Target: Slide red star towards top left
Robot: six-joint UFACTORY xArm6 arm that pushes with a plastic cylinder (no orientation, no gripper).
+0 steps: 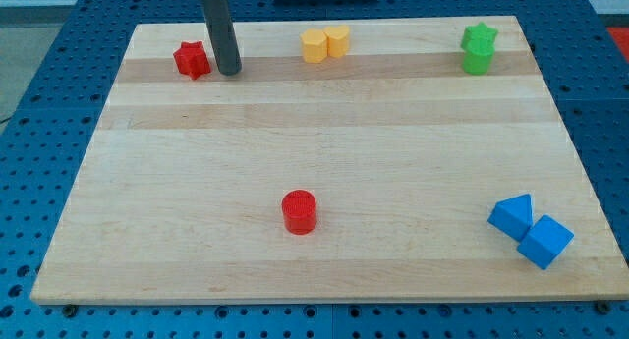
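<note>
The red star (pixel 193 59) lies near the board's top left. My tip (pixel 229 71) is the lower end of the dark rod, and it stands just to the right of the red star, close beside it; I cannot tell whether they touch. A red cylinder (pixel 299 211) stands low in the middle of the board.
Two yellow blocks (pixel 324 43) sit together at the top middle. A green star on a green cylinder-like block (pixel 479 48) is at the top right. A blue triangular block (pixel 512 216) and a blue cube (pixel 545 242) sit at the bottom right. The wooden board (pixel 324 133) lies on a blue perforated table.
</note>
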